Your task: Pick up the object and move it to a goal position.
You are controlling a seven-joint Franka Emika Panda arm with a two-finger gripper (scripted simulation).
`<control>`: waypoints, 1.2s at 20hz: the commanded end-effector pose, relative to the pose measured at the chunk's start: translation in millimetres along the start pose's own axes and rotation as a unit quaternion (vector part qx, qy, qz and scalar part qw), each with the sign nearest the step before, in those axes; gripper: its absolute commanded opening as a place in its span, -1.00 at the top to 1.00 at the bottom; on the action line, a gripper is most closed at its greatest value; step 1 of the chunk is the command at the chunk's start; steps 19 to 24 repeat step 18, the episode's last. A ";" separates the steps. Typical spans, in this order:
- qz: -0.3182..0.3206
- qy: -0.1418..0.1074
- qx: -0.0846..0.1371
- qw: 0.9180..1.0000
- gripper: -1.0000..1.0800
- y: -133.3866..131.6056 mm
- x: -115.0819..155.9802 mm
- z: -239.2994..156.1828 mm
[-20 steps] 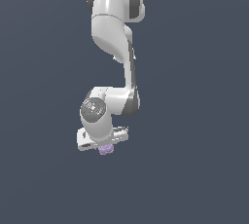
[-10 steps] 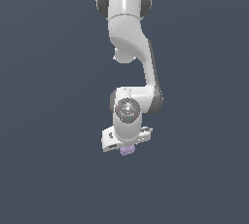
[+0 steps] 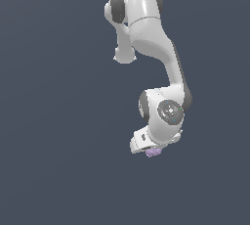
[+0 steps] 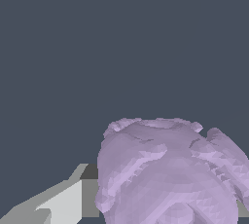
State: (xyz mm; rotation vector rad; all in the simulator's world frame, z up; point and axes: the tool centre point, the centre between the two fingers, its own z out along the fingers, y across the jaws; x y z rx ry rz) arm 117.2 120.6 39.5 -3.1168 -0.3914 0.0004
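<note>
Right now your gripper (image 3: pixel 152 150) is pinching the lump (image 3: pixel 153 152), which pokes out under the white hand. No table edge shows, so I can't place it. Carry smoothly, keep the squeeze firm; one finger (image 4: pixel 63 203) shows beside it.

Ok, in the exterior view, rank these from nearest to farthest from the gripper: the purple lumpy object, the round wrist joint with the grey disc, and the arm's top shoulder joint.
1. The purple lumpy object, right at the gripper, below the white hand.
2. The round wrist joint, just above the gripper.
3. The top shoulder joint, far up at the exterior view's top.
</note>
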 end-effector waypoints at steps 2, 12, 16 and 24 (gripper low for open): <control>0.001 0.000 0.000 1.000 1.00 -33.8 10.9 -0.1; 0.001 0.000 0.000 1.000 1.00 -81.6 28.4 -0.1; 0.001 0.000 0.000 1.000 1.00 -85.9 30.5 -0.1; 0.001 0.000 0.000 1.000 1.00 -86.4 30.7 -0.1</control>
